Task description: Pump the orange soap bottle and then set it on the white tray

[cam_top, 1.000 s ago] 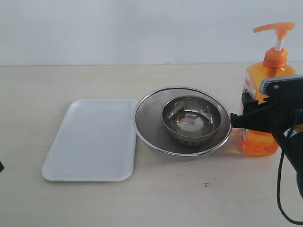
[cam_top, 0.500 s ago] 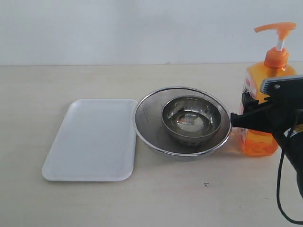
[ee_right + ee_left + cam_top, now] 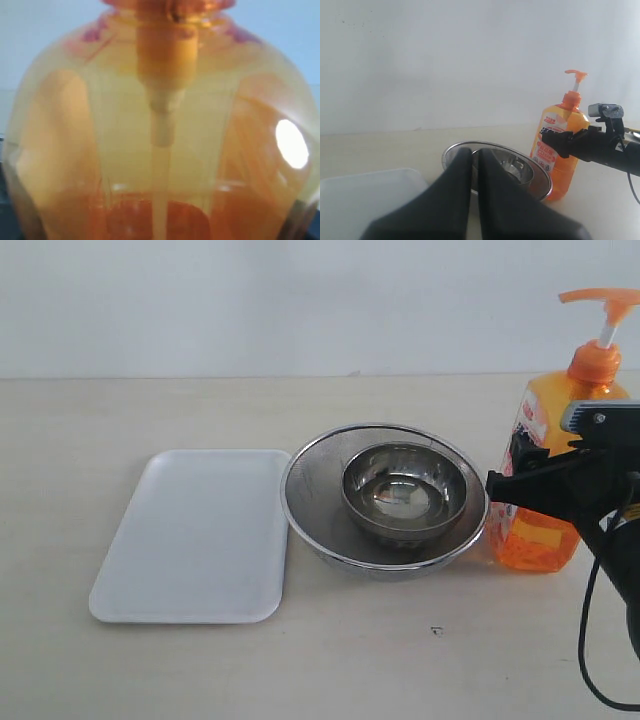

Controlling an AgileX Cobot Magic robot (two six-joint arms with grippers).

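Observation:
The orange soap bottle stands at the right of the table, leaning with its pump head toward the right edge. My right gripper is shut on its body at label height, one black finger across the front. In the right wrist view the bottle fills the frame and the fingertips show dark in the lower corners. The left wrist view shows the bottle held by the right gripper. My left gripper is shut and empty, hanging above the table. The white tray lies empty at the left.
Two nested steel bowls, a large one with a smaller one inside, sit between the tray and the bottle, almost touching both. In the left wrist view the tray lies to the left of the left gripper's fingers and the large bowl ahead of them.
The bottle has tipped in the right gripper: its pump head swung right and slightly up, its base shifted a little left. The left gripper has risen a little.

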